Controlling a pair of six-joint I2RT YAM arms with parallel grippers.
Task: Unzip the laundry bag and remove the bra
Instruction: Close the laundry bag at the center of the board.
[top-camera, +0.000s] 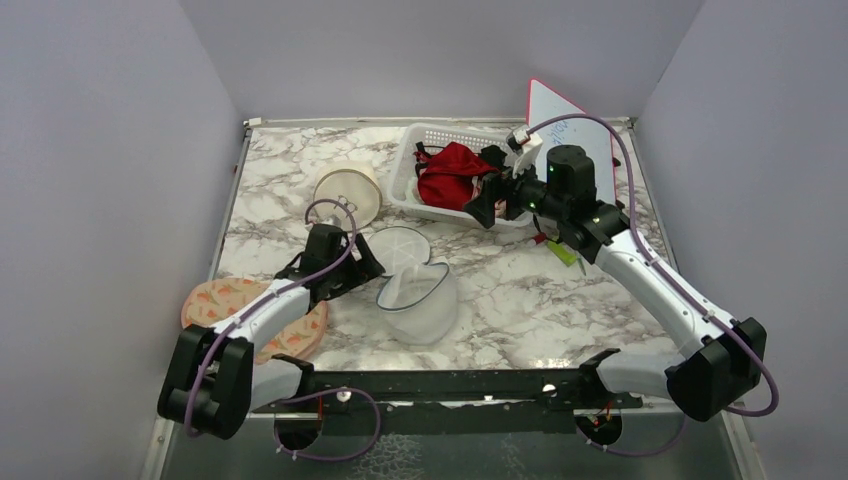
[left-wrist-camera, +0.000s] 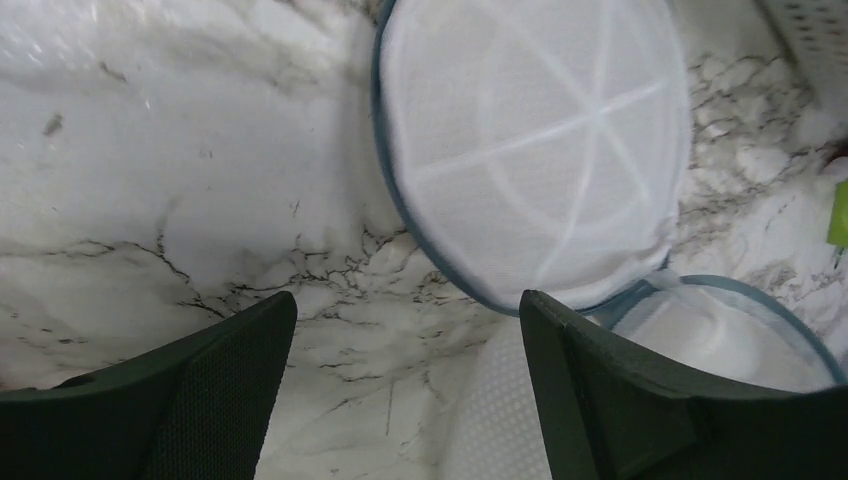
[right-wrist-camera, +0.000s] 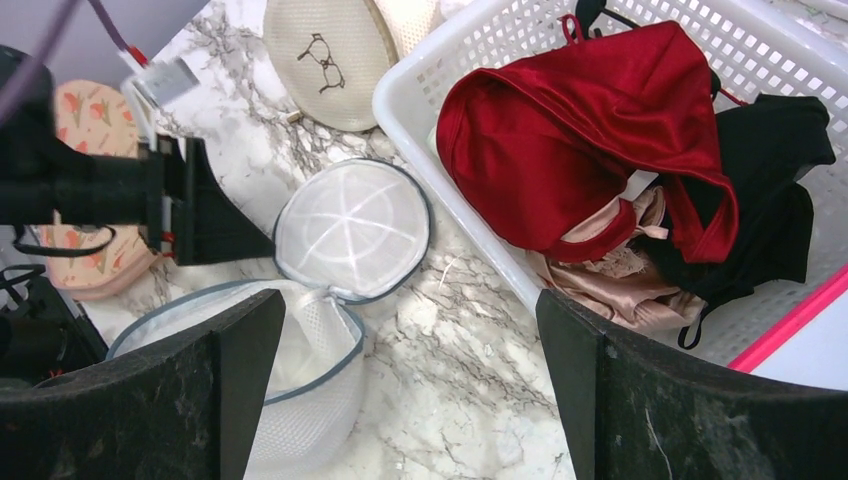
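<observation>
Left fingers (left-wrist-camera: 200, 400) apart beside open laundry bag (left-wrist-camera: 530, 150)

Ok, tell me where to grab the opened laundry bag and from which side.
Probably the grey-blue rim of the laundry bag, on its open drum, pinched from above, one finger inside the mesh wall and one outside. That edge stands up off the table, whereas the flipped-back lid lies flat, leaving little to pinch. The left gripper, jaws open, sits right beside it.
</observation>
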